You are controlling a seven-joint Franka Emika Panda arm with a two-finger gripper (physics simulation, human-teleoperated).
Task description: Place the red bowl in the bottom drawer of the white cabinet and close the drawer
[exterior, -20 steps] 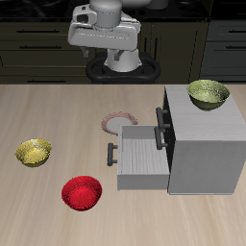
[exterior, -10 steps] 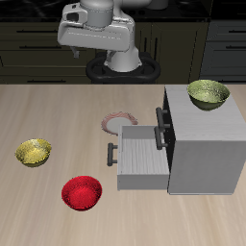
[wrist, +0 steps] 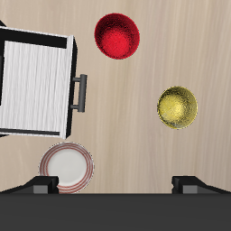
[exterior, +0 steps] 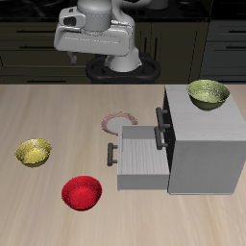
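yellow bowl [exterior: 34, 152]: sits alone on the table [exterior: 58, 115], well apart from the cabinet, a bit farther back than the red one.
gripper [wrist: 115, 183]: way up high over the back of the table, nowhere near any bowl. In the wrist view you only get the two fingertips [wrist: 41, 185], far apart from each other, so the jaws are spread wide with nothing between them.
red bowl [exterior: 82, 192]: on the table near the front edge, upright and empty, close to the pulled-out drawer but not touching it. Nothing is holding it.
plate [exterior: 119, 121]: small pinkish one with a white middle, flat on the table just behind the drawer's handle.
drawer [exterior: 142, 158]: bottom one, pulled right out, dark bar handle at its end, tray looks empty.
cabinet [exterior: 204, 144]: the white box, upper drawers look pushed in.
green bowl [exterior: 209, 93]: olive, parked on the cabinet's flat top.
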